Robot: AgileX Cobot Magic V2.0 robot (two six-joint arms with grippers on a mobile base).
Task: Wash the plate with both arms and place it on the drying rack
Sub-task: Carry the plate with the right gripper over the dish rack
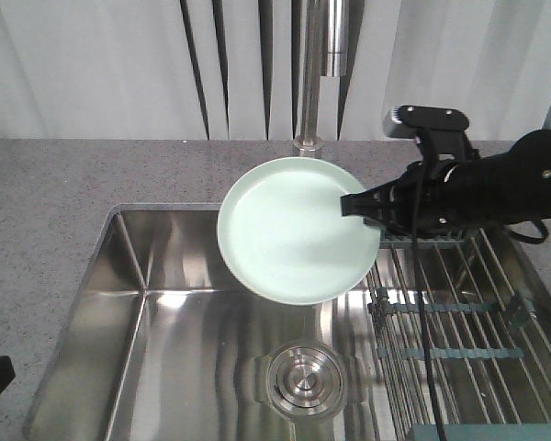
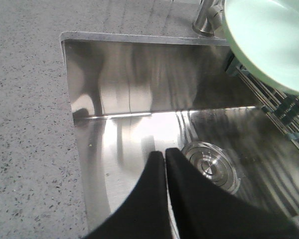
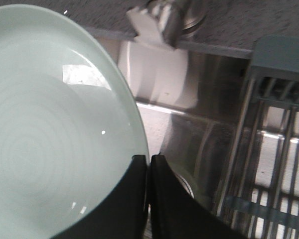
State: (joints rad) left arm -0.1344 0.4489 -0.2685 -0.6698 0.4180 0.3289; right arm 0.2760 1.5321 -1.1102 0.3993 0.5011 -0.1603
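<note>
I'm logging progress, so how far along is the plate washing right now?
Done: the plate is up over the sink, clamped at its rim by the right gripper. In hand: holding it near the faucet; no water shows, and the left gripper is shut, empty. Left: setting it on the drying rack.

The pale mint-green plate [image 1: 289, 230] hangs tilted just beside the steel-wire drying rack's [image 1: 459, 312] far left corner.
</note>
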